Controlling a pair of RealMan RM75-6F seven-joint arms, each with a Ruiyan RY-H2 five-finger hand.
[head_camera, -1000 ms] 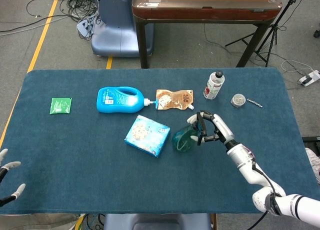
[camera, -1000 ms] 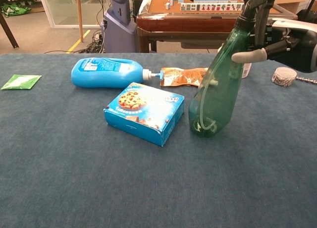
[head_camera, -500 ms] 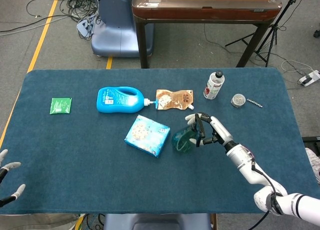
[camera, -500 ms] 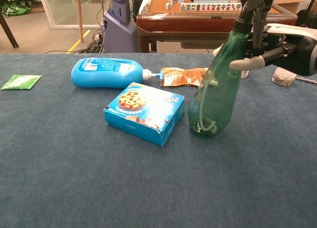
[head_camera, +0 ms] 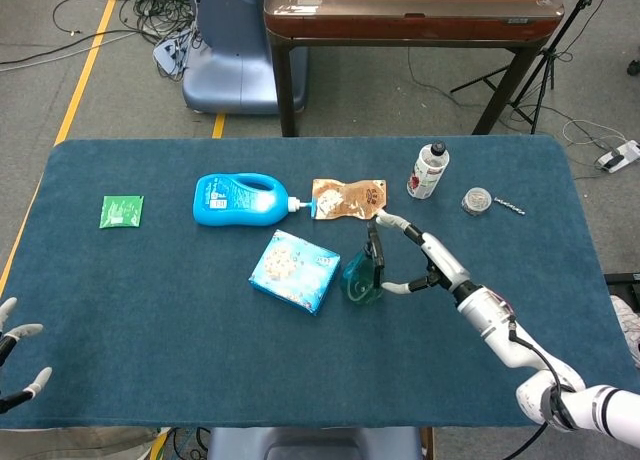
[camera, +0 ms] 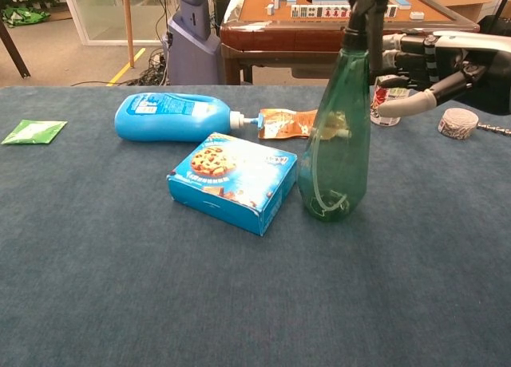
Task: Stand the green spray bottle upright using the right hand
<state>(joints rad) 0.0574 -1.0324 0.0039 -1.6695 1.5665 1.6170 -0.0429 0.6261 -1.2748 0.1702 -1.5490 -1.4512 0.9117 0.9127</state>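
The green spray bottle (head_camera: 362, 273) (camera: 335, 151) stands upright on the blue table cloth (head_camera: 180, 320), just right of the cookie box, with its black trigger head on top. My right hand (head_camera: 425, 262) (camera: 431, 64) hovers just to the right of the bottle's head, at neck height. Its fingers are spread and do not close around the bottle; I see a small gap between them and the neck. At the near left table edge my left hand (head_camera: 15, 365) hovers with fingers apart and holds nothing.
A blue cookie box (head_camera: 295, 270) (camera: 231, 182) sits right beside the bottle's left. Behind lie a blue detergent jug (head_camera: 240, 200) (camera: 172, 117), a brown pouch (head_camera: 348, 200), a small white bottle (head_camera: 428, 170), a round tin (head_camera: 477, 200) and a green packet (head_camera: 121, 211).
The spray bottle went from leaning toward my right hand to standing straight. The right hand's fingers opened off its neck and now sit spread beside it.
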